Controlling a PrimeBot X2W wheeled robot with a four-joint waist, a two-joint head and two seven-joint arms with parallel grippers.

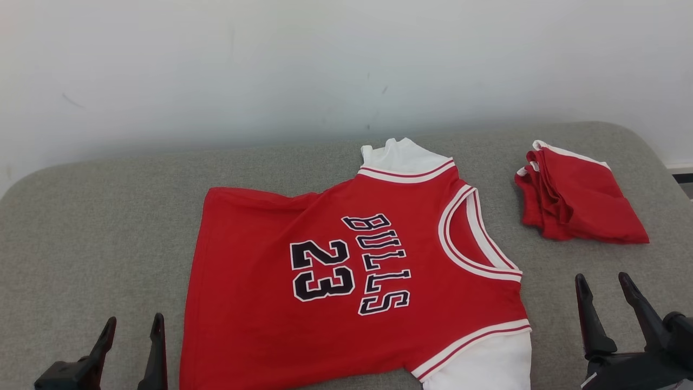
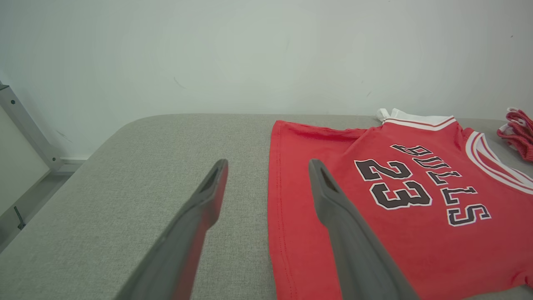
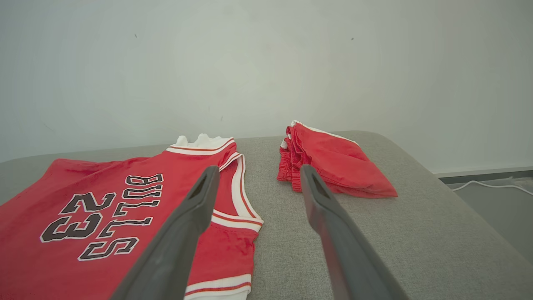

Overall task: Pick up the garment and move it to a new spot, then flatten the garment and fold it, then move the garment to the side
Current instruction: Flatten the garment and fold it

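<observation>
behind everything, a pale wall (image 1: pixel 216 65), marked by a few faint scuffs. below it, a grey padded surface (image 1: pixel 97 227) with rounded corners, carrying all the cloth. on its middle, spread face up and mostly flat, the red jersey (image 1: pixel 325 281): "bulls" and "23" in dark letters, collar end toward the robot's right, hem toward its left, a little rumpled at the far hem corner. to the right of the jersey and apart from it, near the far right corner, a folded red garment (image 1: pixel 582 208) with white trim, layers stacked. at the lower right of the head view, the right gripper (image 1: pixel 602 276), fingers spread wide and empty, just off the collar end, bare grey between it and the folded pile. at the lower left, the left gripper (image 1: pixel 135 318), likewise spread and empty, beside the hem edge. at both armholes, white sleeves (image 1: pixel 403 157) of an inner layer poking out. off the surface, a grey metal frame (image 2: pixel 29 133) on the left side and a white cable (image 3: pixel 491 186) on the floor to the right.

near edge of the jersey and most of the near sleeve cut off by the head view's bottom edge. in the left wrist view, one finger overlapping the red cloth, contact not clear. kind of folded garment hard to make out.
</observation>
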